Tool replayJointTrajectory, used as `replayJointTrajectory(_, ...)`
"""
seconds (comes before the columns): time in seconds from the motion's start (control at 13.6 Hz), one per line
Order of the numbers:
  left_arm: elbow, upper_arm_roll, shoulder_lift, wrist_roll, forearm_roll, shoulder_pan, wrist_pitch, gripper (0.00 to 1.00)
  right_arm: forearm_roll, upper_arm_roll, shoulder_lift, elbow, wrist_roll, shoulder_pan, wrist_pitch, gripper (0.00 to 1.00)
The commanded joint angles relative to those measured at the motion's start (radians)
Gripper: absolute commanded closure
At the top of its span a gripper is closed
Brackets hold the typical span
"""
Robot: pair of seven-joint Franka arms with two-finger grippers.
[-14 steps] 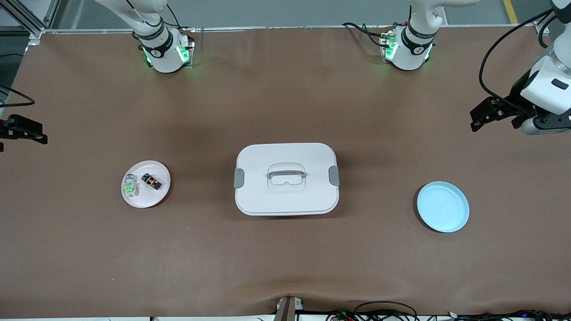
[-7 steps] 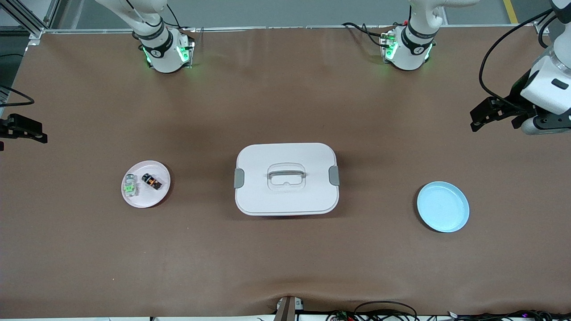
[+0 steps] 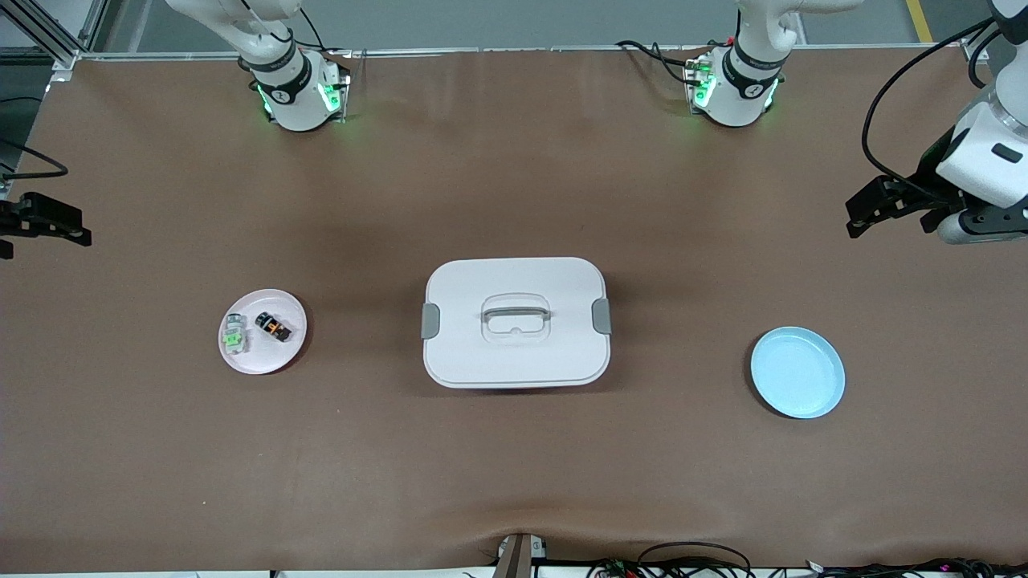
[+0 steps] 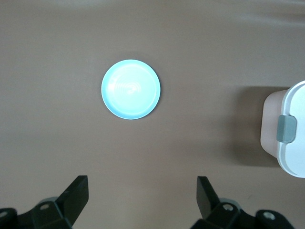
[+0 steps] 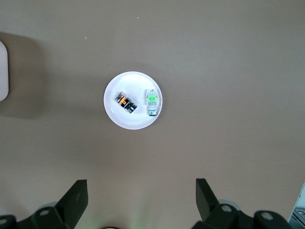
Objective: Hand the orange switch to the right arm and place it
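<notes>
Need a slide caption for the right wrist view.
Open right gripper high above pink plate holding orange switch and green switch.

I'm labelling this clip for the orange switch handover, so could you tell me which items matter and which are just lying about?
Belongs to the job:
- orange switch, on the pink plate
- left gripper, open
- right gripper, open

Lying about:
- green switch
- white lidded box
- blue plate

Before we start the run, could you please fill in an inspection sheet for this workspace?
Surface: brown table, bare apart from the items below.
Job's things: orange switch on the pink plate, beside a green switch.
Clutter: closed white box mid-table; blue plate, nothing in it.
Grippers: left gripper open, above the blue plate's end; right gripper open, above the pink plate's end.
Cables: black cables at the table's near edge.
Surroundings: nothing seen.
</notes>
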Motion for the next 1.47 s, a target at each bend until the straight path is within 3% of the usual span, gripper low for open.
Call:
replayJointTrajectory(0.0, 0.001, 0.003, -0.003, 0.020, 0.006, -0.001, 0.008, 0.00, 0.043, -0.033, -0.071, -0.080, 0.012, 0.018, 0.010, 0.00)
replayJointTrajectory(0.44, 0.001, 0.003, 0.000, 0.018, 0.006, -0.005, 0.019, 0.00, 0.044, -0.054, -0.088, -0.090, 0.087, 0.015, 0.012, 0.00)
replayJointTrajectory(0.95, 0.001, 0.003, -0.003, 0.020, 0.003, -0.001, 0.013, 0.00, 0.046, -0.051, -0.192, -0.232, 0.176, 0.021, 0.105, 0.00)
replayJointTrajectory(1.39, 0.001, 0.005, -0.016, 0.021, 0.001, 0.004, -0.001, 0.00, 0.050, -0.048, -0.206, -0.246, 0.221, 0.027, 0.125, 0.00)
